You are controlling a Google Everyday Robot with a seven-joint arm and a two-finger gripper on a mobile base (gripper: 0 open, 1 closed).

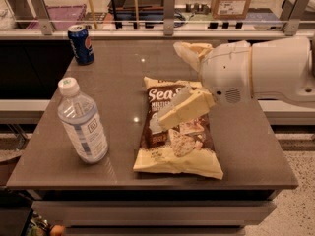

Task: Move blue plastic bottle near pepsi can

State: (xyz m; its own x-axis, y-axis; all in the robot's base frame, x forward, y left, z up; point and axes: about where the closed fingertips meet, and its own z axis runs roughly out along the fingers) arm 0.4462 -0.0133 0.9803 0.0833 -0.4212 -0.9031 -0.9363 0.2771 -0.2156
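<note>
The blue plastic bottle (pixel 83 124), clear with a white cap and a pale blue label, stands upright near the table's front left. The pepsi can (pixel 81 44) stands at the far left corner, well behind the bottle. My gripper (pixel 168 85) reaches in from the right, above the middle of the table and over the top of a chip bag. Its two cream fingers are spread wide and hold nothing. It is to the right of the bottle and apart from it.
A Sea Salt chip bag (pixel 177 136) lies flat at the table's centre front, under the gripper and right of the bottle. The brown table (pixel 118 82) has a railing (pixel 167 26) behind it with shelves and a cardboard box (pixel 231 1) beyond.
</note>
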